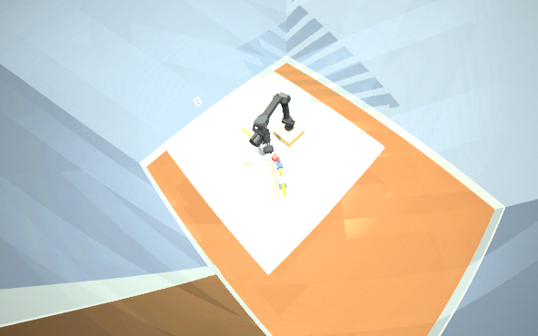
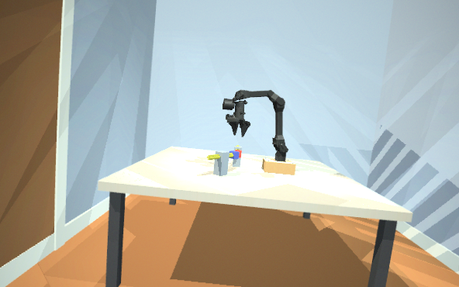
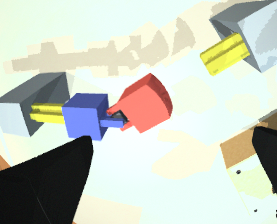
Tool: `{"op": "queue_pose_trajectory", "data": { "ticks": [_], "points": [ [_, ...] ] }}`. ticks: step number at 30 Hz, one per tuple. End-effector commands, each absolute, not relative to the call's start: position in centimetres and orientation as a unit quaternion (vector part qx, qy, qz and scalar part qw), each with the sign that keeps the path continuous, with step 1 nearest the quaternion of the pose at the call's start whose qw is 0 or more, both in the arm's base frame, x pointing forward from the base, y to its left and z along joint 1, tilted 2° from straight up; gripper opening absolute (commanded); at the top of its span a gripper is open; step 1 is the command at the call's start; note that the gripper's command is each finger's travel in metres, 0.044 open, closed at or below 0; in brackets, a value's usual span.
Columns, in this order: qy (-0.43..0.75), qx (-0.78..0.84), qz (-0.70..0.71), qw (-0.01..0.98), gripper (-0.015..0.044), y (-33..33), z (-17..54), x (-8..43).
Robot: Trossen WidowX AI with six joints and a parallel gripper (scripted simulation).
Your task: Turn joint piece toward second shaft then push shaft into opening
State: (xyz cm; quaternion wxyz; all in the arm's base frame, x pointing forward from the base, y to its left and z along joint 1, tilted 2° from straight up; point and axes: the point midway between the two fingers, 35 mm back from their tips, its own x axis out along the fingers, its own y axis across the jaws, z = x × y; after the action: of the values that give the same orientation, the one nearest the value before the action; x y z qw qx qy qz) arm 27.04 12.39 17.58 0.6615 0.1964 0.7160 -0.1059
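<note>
The fixed block point(image 3: 14, 118) point(image 2: 221, 164) is grey and bears a yellow shaft point(image 3: 46, 112) point(image 2: 212, 157) with a blue hinge part point(image 3: 84, 120) point(image 1: 279, 165) on its end. The red joint piece point(image 3: 146, 107) point(image 1: 275, 157) hangs on that hinge and points roughly toward the second shaft point(image 3: 225, 54) point(image 1: 246, 133), with a gap between them. Its opening faces away from the wrist camera. The second shaft, also yellow, passes through the second grey block point(image 3: 269, 40). My gripper point(image 3: 177, 140) point(image 2: 239, 135) is open and empty, well above the joint, touching nothing.
The arm's wooden base box point(image 1: 290, 138) point(image 2: 279, 167) stands beside the shafts, and its corner shows at the right of the wrist view. The white table top point(image 1: 268, 241) point(image 2: 285, 198) carries both blocks. Shadows lie across it near the joint.
</note>
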Motion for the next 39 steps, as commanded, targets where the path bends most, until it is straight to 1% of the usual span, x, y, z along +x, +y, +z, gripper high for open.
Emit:
{"op": "queue_pose_trajectory", "data": {
  "ticks": [1, 13, 27, 39],
  "points": [
    [0.716, 0.250, -0.139, 0.637, 0.0440, 11.6, 17.0, 27.0],
    [0.693, 0.408, -0.234, 0.547, 0.0440, 9.2, 15.6, 27.2],
    [0.638, 0.565, -0.327, 0.408, 0.0440, 6.5, 14.4, 27.2],
    [0.636, 0.567, -0.326, 0.410, 0.0440, 6.2, 14.3, 27.4]
  ]
}}
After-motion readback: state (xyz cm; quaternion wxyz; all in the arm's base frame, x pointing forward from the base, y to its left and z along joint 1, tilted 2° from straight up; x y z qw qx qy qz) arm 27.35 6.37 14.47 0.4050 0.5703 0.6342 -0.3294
